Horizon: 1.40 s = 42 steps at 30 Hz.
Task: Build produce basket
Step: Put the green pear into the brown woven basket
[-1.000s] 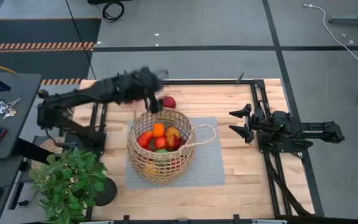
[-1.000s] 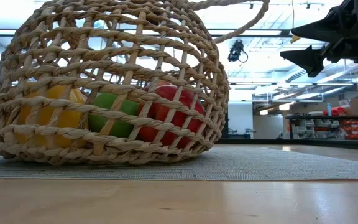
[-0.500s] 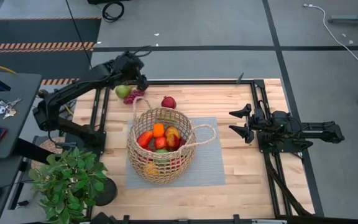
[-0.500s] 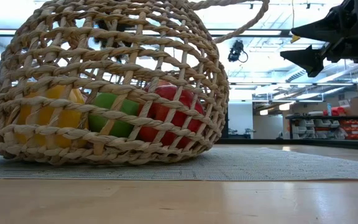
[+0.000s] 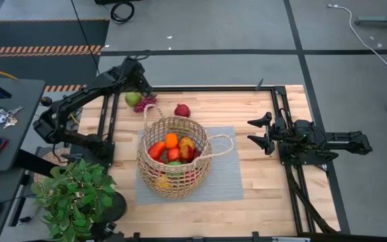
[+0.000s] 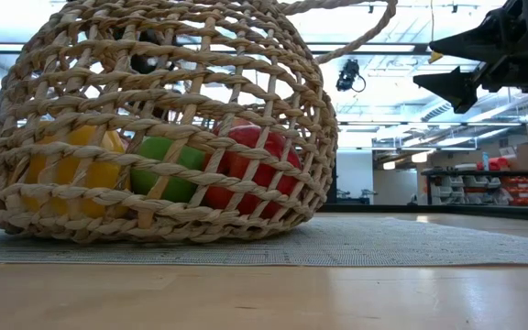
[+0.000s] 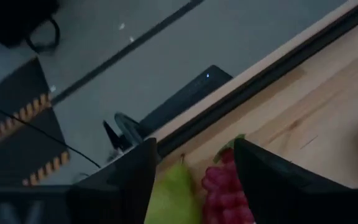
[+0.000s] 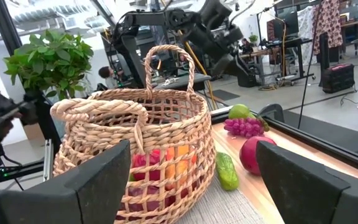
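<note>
The wicker basket (image 5: 173, 158) stands on a grey mat (image 5: 228, 171) mid-table and holds red, orange, yellow and green produce (image 5: 172, 149). The low view shows the basket (image 6: 154, 128) with yellow, green and red pieces inside. A green pear (image 5: 133, 99) and a purple grape bunch (image 5: 146, 103) lie on the wood at the far left, and a red apple (image 5: 182, 110) lies beside them. My left gripper (image 5: 140, 86) is open just above the pear (image 7: 176, 194) and grapes (image 7: 224, 186). My right gripper (image 5: 259, 132) is open and empty at the right.
A leafy potted plant (image 5: 72, 195) stands at the near left corner. A green cucumber (image 8: 227, 171) lies by the basket's far side, next to the apple (image 8: 257, 154). A black frame rail (image 5: 207, 88) runs along the table's far edge. Bare wood lies right of the mat.
My left gripper has swung from over the basket's far rim toward the table's far left corner and now hangs over the pear and grapes. The basket and its produce have stayed in place.
</note>
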Motion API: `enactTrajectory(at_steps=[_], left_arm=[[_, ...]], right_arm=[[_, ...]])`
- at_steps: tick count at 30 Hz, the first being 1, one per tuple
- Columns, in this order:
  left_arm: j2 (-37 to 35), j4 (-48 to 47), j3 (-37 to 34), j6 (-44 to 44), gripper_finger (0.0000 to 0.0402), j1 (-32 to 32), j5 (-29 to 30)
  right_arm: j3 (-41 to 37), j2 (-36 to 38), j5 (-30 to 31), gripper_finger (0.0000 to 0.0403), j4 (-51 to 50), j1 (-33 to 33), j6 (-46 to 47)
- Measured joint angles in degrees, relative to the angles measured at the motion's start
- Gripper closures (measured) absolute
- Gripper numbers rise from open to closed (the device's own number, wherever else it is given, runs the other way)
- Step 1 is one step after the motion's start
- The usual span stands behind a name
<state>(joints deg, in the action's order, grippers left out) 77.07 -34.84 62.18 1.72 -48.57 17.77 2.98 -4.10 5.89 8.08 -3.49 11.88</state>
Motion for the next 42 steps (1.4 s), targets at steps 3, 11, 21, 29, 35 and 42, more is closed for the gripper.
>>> enactTrajectory(at_steps=[3,11,21,29,35,42], left_arm=[[0.06,1.99,-3.39,-1.22,0.0194,-2.64,-2.01],[0.03,11.62,-11.70,-4.14,0.0212,-7.10,-4.54],[0.03,19.28,-18.45,-2.20,0.0186,-9.82,-4.51],[-0.32,19.96,-19.72,0.91,0.0106,-9.86,-1.81],[-2.94,22.29,-20.82,1.02,0.0088,-10.83,-1.48],[-7.80,33.73,-29.97,-0.76,0.0099,-11.76,-2.23]], right_arm=[[0.00,0.00,0.00,0.0054,0.00,0.00,-0.01],[0.00,-0.02,0.00,0.0054,-0.02,0.00,-0.01],[0.00,-0.01,0.00,0.0054,-0.02,0.00,0.00],[0.00,-0.02,0.00,0.0054,-0.01,0.00,-0.01],[0.00,0.00,0.00,0.0054,0.00,0.00,0.00],[0.00,0.00,0.00,0.0054,-0.02,0.00,0.00]])
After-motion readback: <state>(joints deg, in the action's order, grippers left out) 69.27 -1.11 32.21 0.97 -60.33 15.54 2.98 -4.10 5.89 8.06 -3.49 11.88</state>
